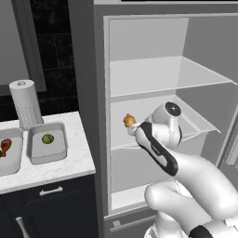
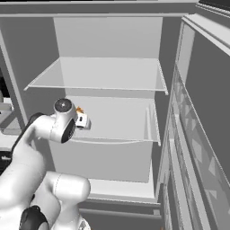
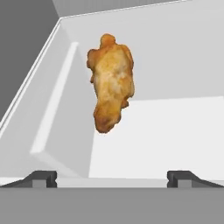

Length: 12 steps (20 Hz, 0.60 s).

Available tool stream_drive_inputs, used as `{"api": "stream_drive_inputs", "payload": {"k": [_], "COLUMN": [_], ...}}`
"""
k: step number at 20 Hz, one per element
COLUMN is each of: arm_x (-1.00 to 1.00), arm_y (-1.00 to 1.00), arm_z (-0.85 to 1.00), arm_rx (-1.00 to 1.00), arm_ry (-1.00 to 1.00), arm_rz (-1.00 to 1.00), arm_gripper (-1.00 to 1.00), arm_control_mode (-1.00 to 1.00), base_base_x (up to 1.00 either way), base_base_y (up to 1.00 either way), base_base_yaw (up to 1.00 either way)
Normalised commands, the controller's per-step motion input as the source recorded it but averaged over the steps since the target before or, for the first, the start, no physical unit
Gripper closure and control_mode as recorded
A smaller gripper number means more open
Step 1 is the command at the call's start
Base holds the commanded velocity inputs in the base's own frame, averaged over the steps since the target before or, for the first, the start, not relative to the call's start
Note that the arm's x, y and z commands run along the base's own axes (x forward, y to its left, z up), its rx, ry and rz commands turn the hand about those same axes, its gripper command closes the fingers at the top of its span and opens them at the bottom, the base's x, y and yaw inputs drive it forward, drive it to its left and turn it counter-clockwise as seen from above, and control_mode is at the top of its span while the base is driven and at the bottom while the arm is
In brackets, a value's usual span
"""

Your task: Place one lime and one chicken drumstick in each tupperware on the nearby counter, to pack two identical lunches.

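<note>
Where shelf (image 3: 166, 135) meets wall, drumstick (image 3: 110, 83) unobstructed ahead of wide-spread fingers (image 3: 43, 178).

Left base view: behind the arm, facing the open fridge (image 1: 162, 116), counter (image 1: 69, 158) at left. Right base view: same fridge shelves (image 2: 112, 121), from the other side. Hand view: close on a drumstick (image 3: 111, 81) inside the fridge.

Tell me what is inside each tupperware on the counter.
The near tupperware holds one lime. The far tupperware, cut by the picture's edge, shows a chicken drumstick and a bit of a lime.
</note>
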Motion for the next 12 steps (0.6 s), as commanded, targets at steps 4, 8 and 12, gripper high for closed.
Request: {"api": "stream_drive_inputs", "payload": {"k": [4, 8, 12], "arm_x": [0.59, 0.52, 0.54], "arm_y": [0.11, 0.0, 0.0], "arm_z": [-0.07, -0.09, -0.24], "arm_rx": [0.0, 0.0, 0.0], "arm_ry": [0.04, 0.01, 0.01], "arm_rz": [0.0, 0.0, 0.0], "arm_gripper": [-1.0, -1.0, -1.0], "arm_control_mode": [-1.0, -1.0, -1.0], "base_base_x": [0.0, 0.0, 0.0], "base_base_y": [0.0, 0.0, 0.0], "base_base_yaw": [0.0, 0.0, 0.0]}}
